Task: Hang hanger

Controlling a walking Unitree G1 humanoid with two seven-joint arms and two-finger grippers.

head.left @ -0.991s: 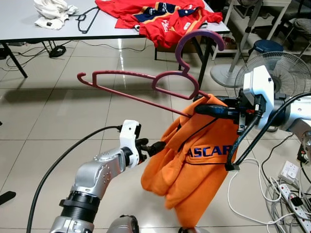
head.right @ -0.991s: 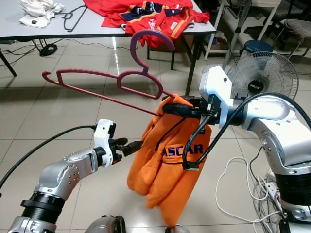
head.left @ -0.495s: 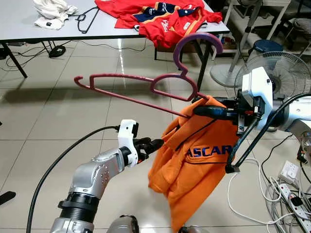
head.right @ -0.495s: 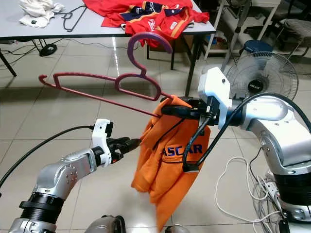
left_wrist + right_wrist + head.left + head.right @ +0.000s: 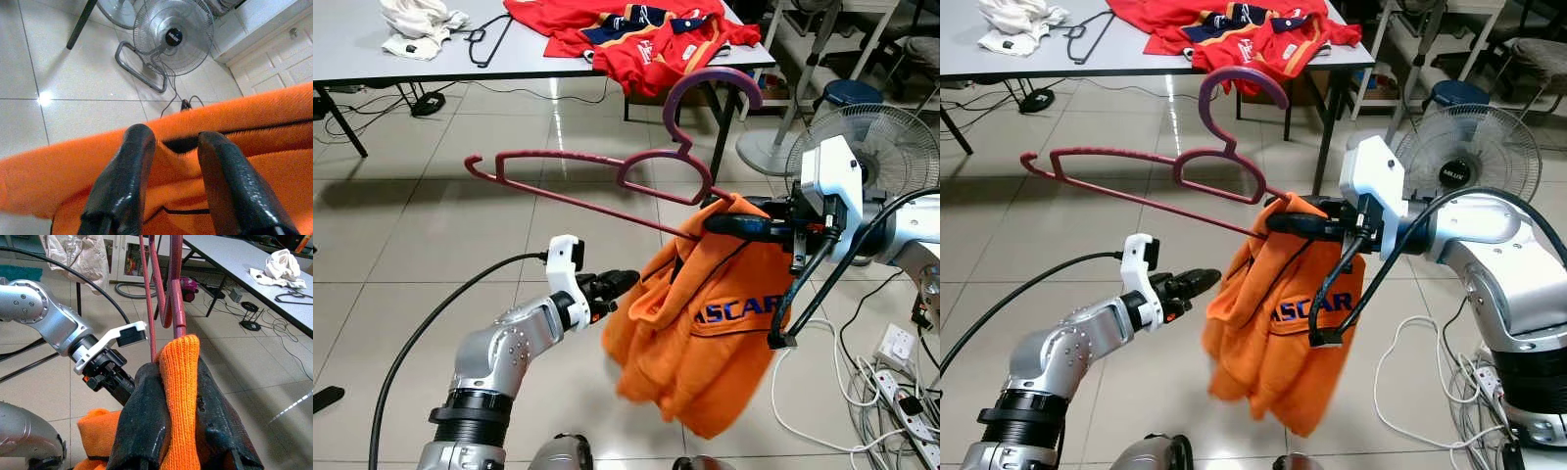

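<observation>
Right claw [image 5: 724,223]: reaching in from the right at mid-height, forearm level, fingers clamped on a fold of the orange sweater [image 5: 705,333] together with the end of the hanger [image 5: 607,181] — seen close in the right wrist view, knit ridge pinched between both black fingers [image 5: 146,416].
Left claw [image 5: 625,281]: raised from below left, elbow bent, pointing across toward the right claw; fingers narrowly parted, tips just at the sweater's left edge, with orange cloth lying behind and between them in the left wrist view; whether gripping, cannot tell.
Hanger: maroon plastic, held tilted, long bar stretching away to the left of the right claw and above the left claw, hook [image 5: 715,83] curling upward above the right claw.
Orange sweater: draped below the right claw, bunched, hanging free above the tiled floor [image 5: 431,255].
Writing: dark-blue letters "ASCAR" across the sweater's front, the word cut off by a fold.
Beyond the claws: grey counter [image 5: 372,54] with a red jersey [image 5: 636,34], a white cloth [image 5: 416,24] and a thin black wire hanger [image 5: 489,39].
Right of the right claw: standing fan [image 5: 886,147] — power strip [image 5: 899,345] and white cables [image 5: 881,411] on the floor beneath it.
</observation>
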